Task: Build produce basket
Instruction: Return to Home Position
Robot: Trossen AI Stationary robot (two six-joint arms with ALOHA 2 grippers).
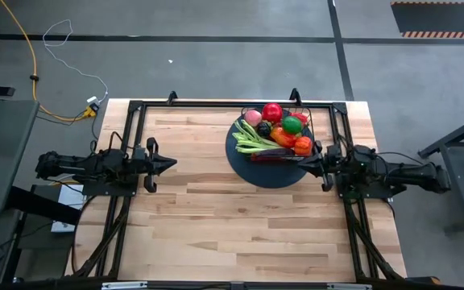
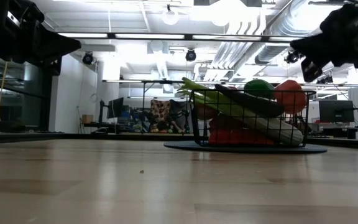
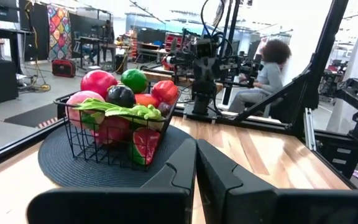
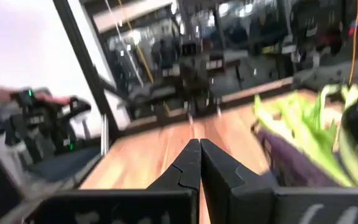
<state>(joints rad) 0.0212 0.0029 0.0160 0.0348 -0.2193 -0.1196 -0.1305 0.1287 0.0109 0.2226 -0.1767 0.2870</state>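
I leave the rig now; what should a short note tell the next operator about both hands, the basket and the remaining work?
Left hand: shut, empty, raised over the left side of the table.
Right hand: shut, empty, raised at the right edge of the basket.
Basket: on the table's far right part, holding the produce, celery and red, green, orange pieces.
Done: no produce lies loose on the table.
Left: probably only bringing both hands home.
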